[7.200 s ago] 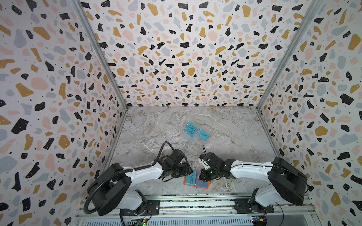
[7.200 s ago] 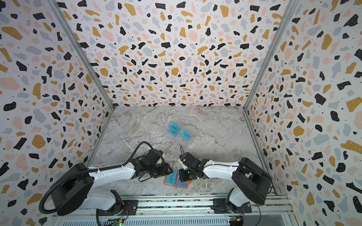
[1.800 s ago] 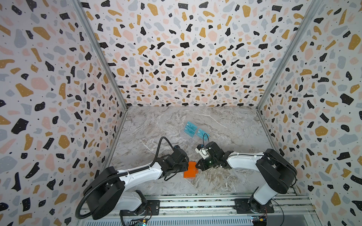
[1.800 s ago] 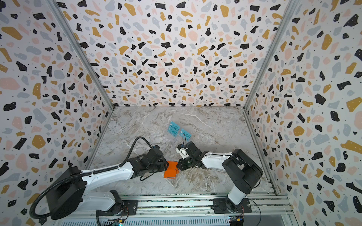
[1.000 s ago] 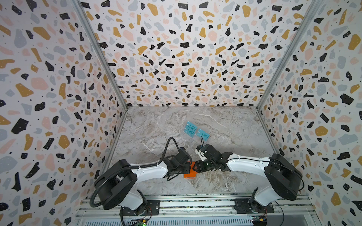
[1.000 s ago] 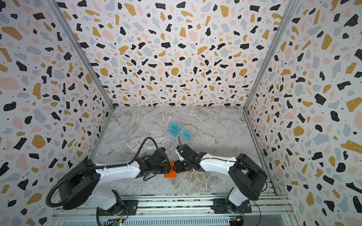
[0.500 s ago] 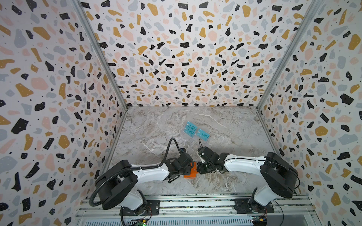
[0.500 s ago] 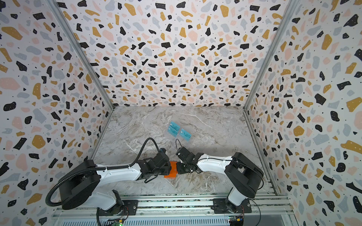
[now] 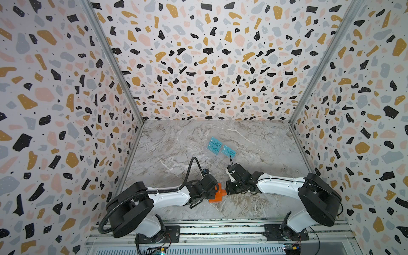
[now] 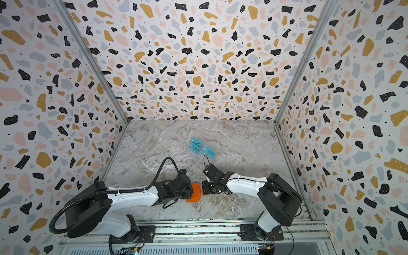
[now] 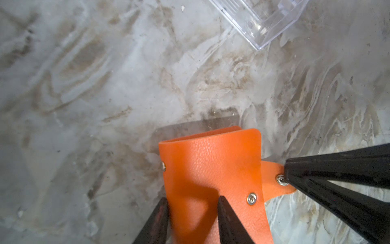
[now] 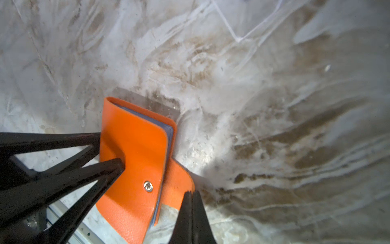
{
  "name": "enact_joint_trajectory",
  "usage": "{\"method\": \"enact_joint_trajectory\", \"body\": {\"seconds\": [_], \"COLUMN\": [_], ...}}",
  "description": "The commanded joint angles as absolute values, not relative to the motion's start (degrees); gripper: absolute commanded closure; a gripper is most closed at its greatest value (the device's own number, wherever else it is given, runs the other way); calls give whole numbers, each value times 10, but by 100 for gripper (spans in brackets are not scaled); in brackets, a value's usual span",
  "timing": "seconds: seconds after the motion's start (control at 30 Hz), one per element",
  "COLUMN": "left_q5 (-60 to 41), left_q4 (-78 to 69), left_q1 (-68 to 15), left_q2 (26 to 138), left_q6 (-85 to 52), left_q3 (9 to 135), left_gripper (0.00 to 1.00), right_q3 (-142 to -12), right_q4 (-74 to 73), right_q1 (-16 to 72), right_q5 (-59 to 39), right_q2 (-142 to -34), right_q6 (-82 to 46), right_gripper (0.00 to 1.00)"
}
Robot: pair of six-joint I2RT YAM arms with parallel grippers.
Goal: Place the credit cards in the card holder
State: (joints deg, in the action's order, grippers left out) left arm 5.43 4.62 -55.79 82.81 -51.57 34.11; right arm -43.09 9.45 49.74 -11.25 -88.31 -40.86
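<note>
Directions are read from the front rail, with 12 o'clock at the back wall.

At 6 o'clock the extruded aluminium rail [image 9: 220, 229] bounds the grey-veined, marble-pattern tabletop [image 9: 276, 141]. Just beyond it, near the table's 6 o'clock edge, is the small bright orange, leather-grain booklet card holder [image 9: 215, 195]. It is closed, and its clear sleeves [image 12: 169, 133] show along the open side.

The left gripper [image 11: 191, 208] enters from 9 o'clock. Its jaws stand narrow, clamped across the card holder at the spine side, with one finger [image 12: 114, 166] on the cover. The right gripper [image 12: 191, 195] enters from 3 o'clock. Its jaws are pressed together on the tip of the orange snap strap [image 11: 272, 179]. Whether the holder's lower edge touches the marble cannot be told.

Bare marble lies open at 3 and 9 o'clock of the holder, up to the terrazzo-print side walls [image 9: 55, 110].

Toward 12 o'clock, the near corner of the transparent acrylic tiered stand [image 11: 263, 23] sits apart from the holder. At the stand's far end, near table centre, are three teal-blue plastic credit cards [image 9: 213, 148] with "VIP" lettering. Two sit edge to edge and the third is just beside them at 3 o'clock. Past them, open marble runs to the back wall [image 9: 209, 66].
</note>
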Motion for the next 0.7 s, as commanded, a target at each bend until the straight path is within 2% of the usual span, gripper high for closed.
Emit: {"method": "enact_joint_trajectory", "body": {"seconds": [0.0,0.13,0.27,0.5,0.67], "left_q5": [22,25,25,24,25], "left_q4": [120,123,124,121,123], "left_q1": [-569,-570,-570,-571,-572], "left_q2": [841,842,840,843,845], "left_q6": [-530,-531,-532,-532,-532], "left_q3": [317,322,322,322,324], "left_gripper": [60,60,60,61,61], "right_q3": [-425,-418,-411,-404,-402], "right_q4": [94,81,79,91,96], "right_q1": [492,485,482,480,478], "right_q5": [-129,-156,-166,-171,-175], "right_q2": [-864,-860,-851,-836,-833], "right_q6": [-404,-406,-408,-408,-406], "right_gripper": [100,99,92,92,82]}}
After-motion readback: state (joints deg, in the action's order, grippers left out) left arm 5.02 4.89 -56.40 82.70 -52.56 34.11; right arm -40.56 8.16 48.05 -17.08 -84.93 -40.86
